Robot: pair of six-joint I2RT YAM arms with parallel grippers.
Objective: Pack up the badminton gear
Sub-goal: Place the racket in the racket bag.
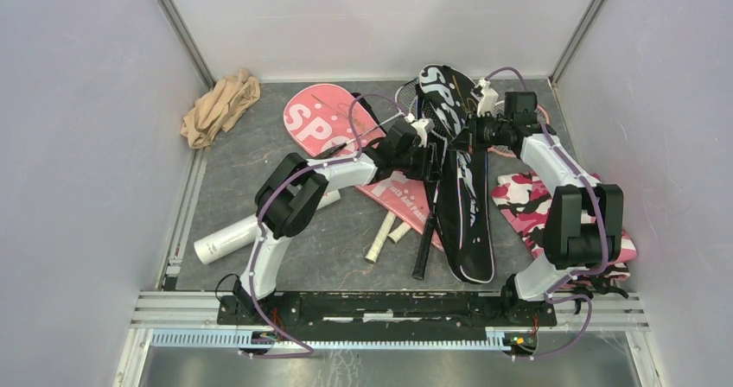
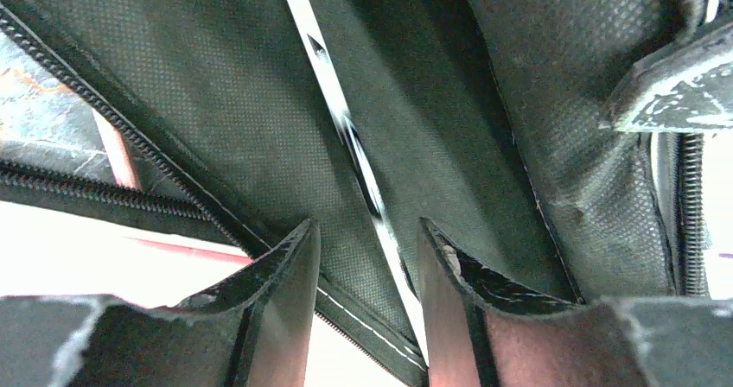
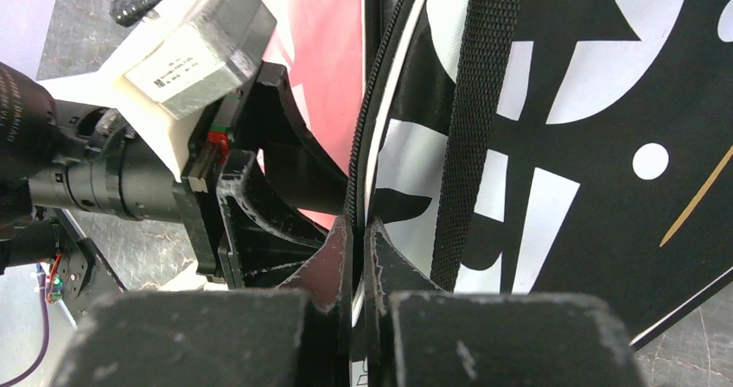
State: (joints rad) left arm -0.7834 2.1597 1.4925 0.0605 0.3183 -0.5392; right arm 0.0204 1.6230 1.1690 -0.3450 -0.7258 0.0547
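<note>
A black racket bag lettered SPORT lies lengthwise at mid-table. My right gripper is shut on its zipper edge, holding the flap up. My left gripper reaches into the opening from the left; its fingers show in the right wrist view. In the left wrist view it is open inside the dark bag lining, with a thin racket shaft running between the fingers. A pink SPORT bag lies to the left. White racket handles and a long white tube lie in front.
A beige cloth is bunched at the back left. A pink camouflage cloth lies right of the black bag, under the right arm. A black handle lies beside the bag. Cell walls close in on both sides.
</note>
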